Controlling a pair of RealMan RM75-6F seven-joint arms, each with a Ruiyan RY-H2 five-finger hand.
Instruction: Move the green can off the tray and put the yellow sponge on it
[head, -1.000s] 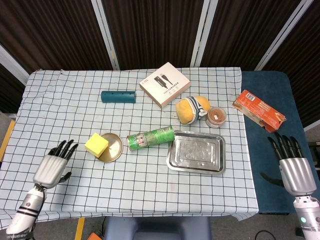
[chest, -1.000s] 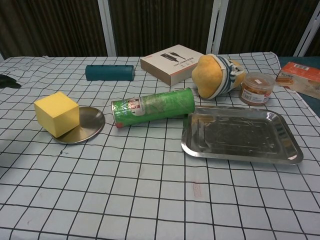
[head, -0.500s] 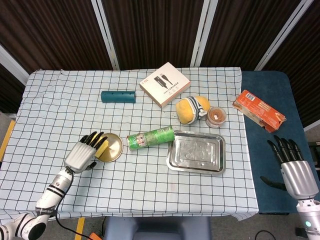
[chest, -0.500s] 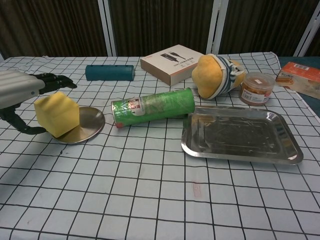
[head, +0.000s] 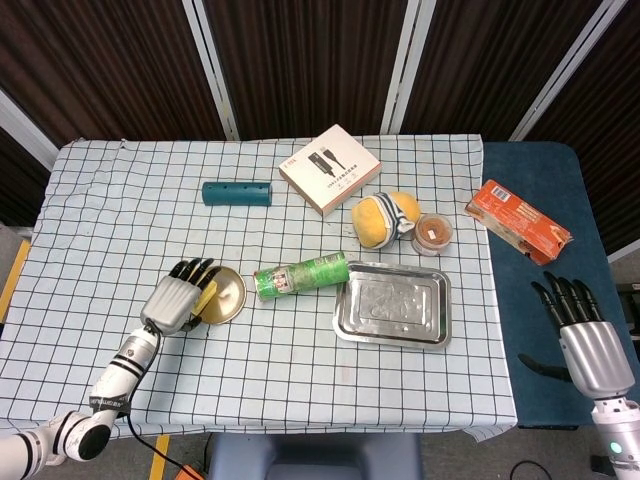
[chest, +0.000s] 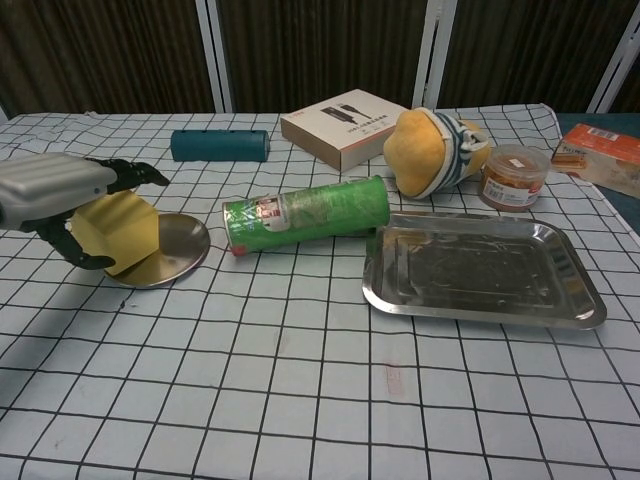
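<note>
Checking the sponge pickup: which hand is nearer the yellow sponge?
Left. The left hand is open around the yellow sponge on the small round plate; the right hand hovers far off over the table's dark blue right end.

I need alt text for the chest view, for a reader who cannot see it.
The robot's left hand is open around a yellow sponge on a small round metal plate. A green can lies on its side on the checked tablecloth, beside an empty metal tray.

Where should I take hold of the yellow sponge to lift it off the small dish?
Grip the yellow sponge across its flat side faces from above; the left hand already sits over it. It's a block on the round dish.
</note>
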